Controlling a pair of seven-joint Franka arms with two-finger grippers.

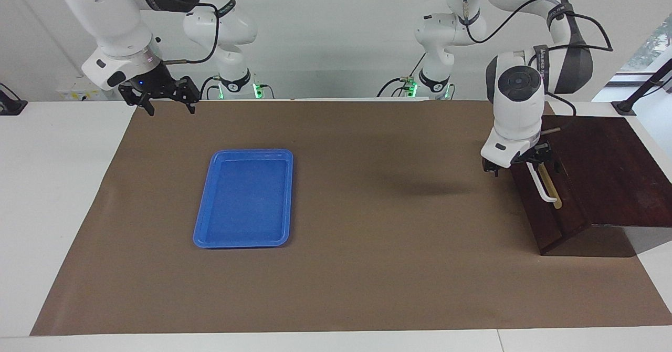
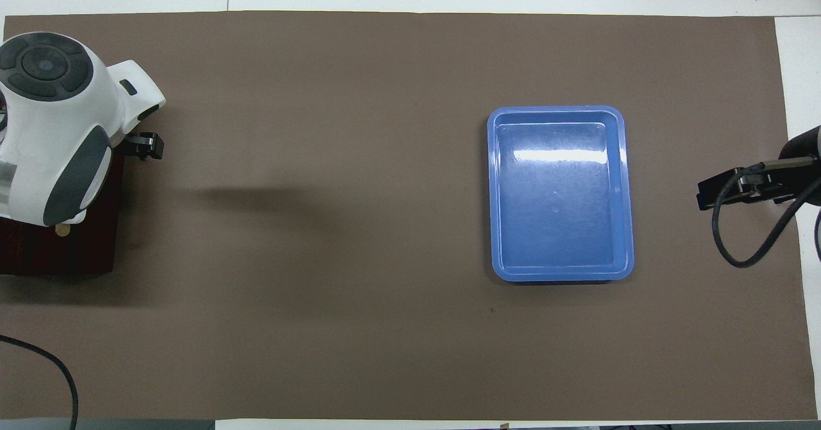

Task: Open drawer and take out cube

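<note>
Facing view: left pincer (image 1: 517,164), spread wide and empty, points down at the shut drawer's (image 1: 546,205) white bar handle (image 1: 542,186); right pincer (image 1: 160,98) waits, spread.

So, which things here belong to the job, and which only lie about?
Belong to the job:
- drawer, shut, with white handle
- left pincer, open, at that handle
- cube: not visible

Lying about:
- blue tray
- right pincer, open, waiting over the table's edge
</note>
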